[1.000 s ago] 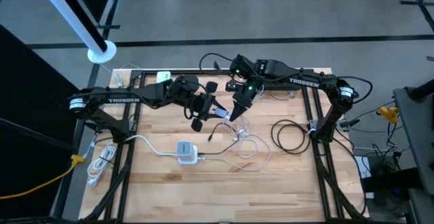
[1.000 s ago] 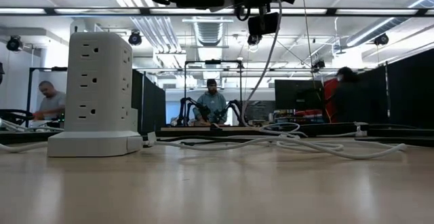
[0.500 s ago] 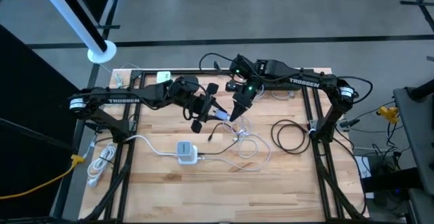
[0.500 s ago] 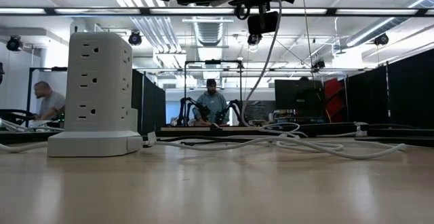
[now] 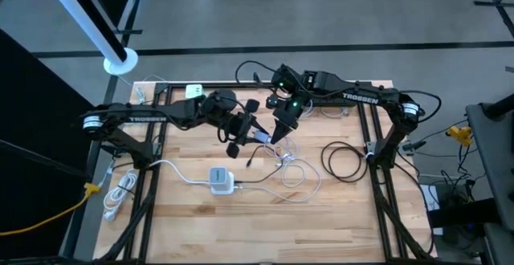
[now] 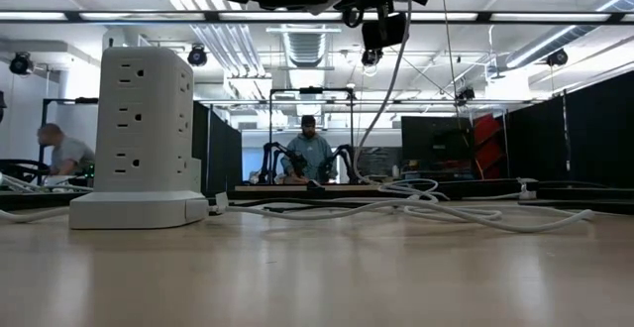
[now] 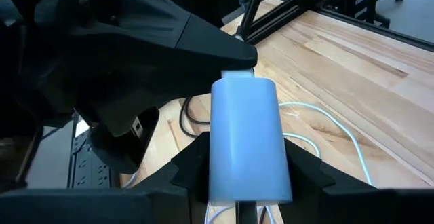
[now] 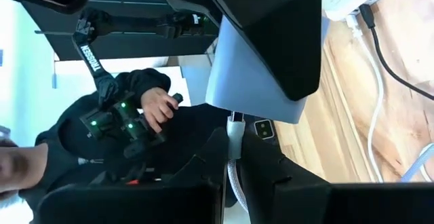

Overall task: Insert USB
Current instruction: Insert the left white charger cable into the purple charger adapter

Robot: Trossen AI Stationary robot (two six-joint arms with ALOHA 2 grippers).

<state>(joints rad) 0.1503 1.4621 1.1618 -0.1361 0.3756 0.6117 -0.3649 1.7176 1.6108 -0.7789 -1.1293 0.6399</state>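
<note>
While your left gripper clamps the pale charger block and the right gripper pinches the USB plug, slight misalignment could jam them mid-air.

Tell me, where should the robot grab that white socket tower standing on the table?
Probably its upright column, from straight above, pinching two opposite flat faces of the socket tower: the base flares wide and low, and a white cable leaves one side. Both pincers are occupied now: the left pincer clamps a charger block, the right pincer a USB cable.
</note>
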